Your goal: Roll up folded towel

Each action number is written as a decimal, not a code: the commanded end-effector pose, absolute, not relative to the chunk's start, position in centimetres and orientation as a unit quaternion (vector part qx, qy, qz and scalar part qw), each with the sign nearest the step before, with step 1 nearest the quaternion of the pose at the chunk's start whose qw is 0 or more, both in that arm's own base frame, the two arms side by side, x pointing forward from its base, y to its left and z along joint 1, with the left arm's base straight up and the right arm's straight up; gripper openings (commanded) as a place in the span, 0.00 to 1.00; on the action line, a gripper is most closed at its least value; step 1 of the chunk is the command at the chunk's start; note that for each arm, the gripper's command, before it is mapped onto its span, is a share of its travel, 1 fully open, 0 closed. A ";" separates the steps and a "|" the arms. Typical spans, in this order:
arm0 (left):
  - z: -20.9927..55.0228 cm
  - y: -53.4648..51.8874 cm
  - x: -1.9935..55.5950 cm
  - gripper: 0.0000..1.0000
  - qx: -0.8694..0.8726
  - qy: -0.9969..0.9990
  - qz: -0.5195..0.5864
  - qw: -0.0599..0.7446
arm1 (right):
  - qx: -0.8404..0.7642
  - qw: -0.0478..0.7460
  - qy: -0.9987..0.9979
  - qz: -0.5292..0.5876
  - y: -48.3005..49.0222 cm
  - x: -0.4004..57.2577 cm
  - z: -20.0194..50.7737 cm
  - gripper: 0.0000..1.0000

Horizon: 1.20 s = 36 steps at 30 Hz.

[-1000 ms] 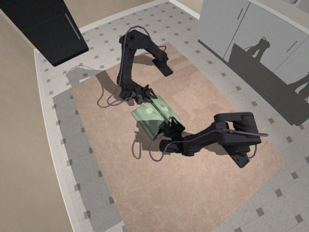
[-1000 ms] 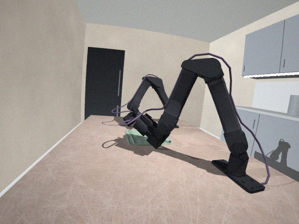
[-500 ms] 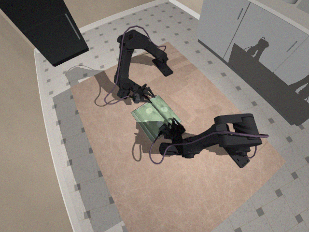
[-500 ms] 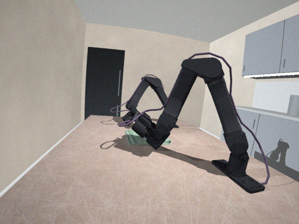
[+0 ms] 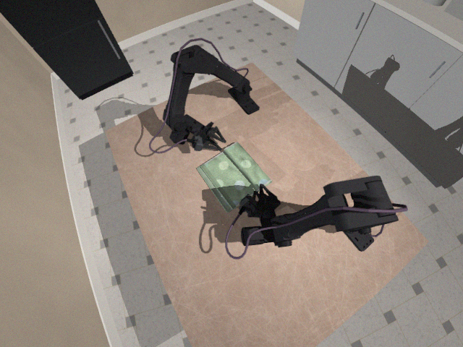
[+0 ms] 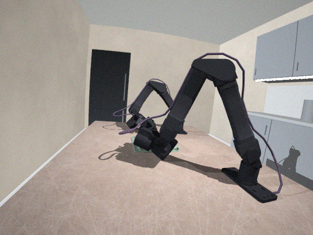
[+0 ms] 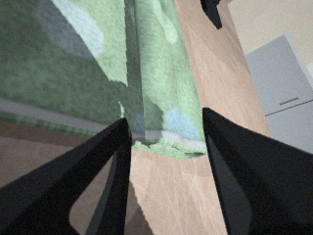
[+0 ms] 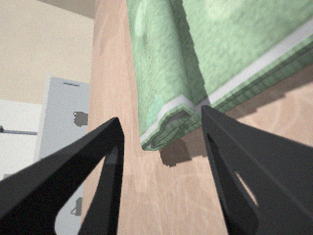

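While the green towel (image 5: 226, 170) (image 6: 136, 148) (image 7: 168, 73) (image 8: 235, 54) lies at the centre of the top view, a thick folded band (image 5: 249, 163) (image 7: 168, 73) (image 8: 158, 64) runs along its upper-right side, the rest flat. Near the band's lower end, the left gripper (image 5: 259, 189) (image 7: 164, 121) stands partly open, holding nothing; near its upper end, the right gripper (image 5: 223, 145) (image 8: 160, 121) is likewise parted and unloaded.

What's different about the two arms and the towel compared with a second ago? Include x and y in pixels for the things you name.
The right pincer (image 5: 223, 145) (image 8: 160, 121) has drawn back from its end of the towel (image 5: 223, 173) (image 6: 174, 149) (image 7: 168, 64) (image 8: 158, 59), toward the black cabinet in the top view. The left pincer (image 5: 262, 187) (image 7: 164, 121) has backed off slightly from the opposite end. Both are open now; whether either just let go isn't clear. The partly rolled towel looks unchanged.
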<state>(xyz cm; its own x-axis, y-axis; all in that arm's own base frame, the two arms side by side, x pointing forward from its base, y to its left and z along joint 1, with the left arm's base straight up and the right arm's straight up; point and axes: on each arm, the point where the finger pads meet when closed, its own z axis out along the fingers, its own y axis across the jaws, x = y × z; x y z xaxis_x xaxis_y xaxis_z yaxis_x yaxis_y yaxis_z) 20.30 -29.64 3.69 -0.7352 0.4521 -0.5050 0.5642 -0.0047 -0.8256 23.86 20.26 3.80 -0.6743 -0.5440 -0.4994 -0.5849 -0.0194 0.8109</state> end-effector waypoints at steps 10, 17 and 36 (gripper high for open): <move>5.9 -29.3 19.3 0.45 0.514 0.716 -0.454 0.132 | -0.543 0.113 0.694 0.459 20.1 22.7 5.9 0.45; 7.7 -29.3 18.2 0.45 0.610 0.694 -0.321 0.205 | -0.639 0.192 0.668 0.329 20.1 21.6 7.7 0.45; 8.7 -29.3 17.6 0.45 0.657 0.672 -0.239 0.244 | -0.685 0.234 0.643 0.249 20.0 21.0 8.7 0.45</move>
<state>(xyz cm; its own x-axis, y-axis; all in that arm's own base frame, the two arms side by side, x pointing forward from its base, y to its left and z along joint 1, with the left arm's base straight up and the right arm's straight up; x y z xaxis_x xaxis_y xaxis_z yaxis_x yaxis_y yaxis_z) 17.72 -29.35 8.13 -0.0365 0.7698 -0.6373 0.9993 0.0286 -0.0226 20.87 19.71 8.15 0.0280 -0.7756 -0.6307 -0.9975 -0.0622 0.0322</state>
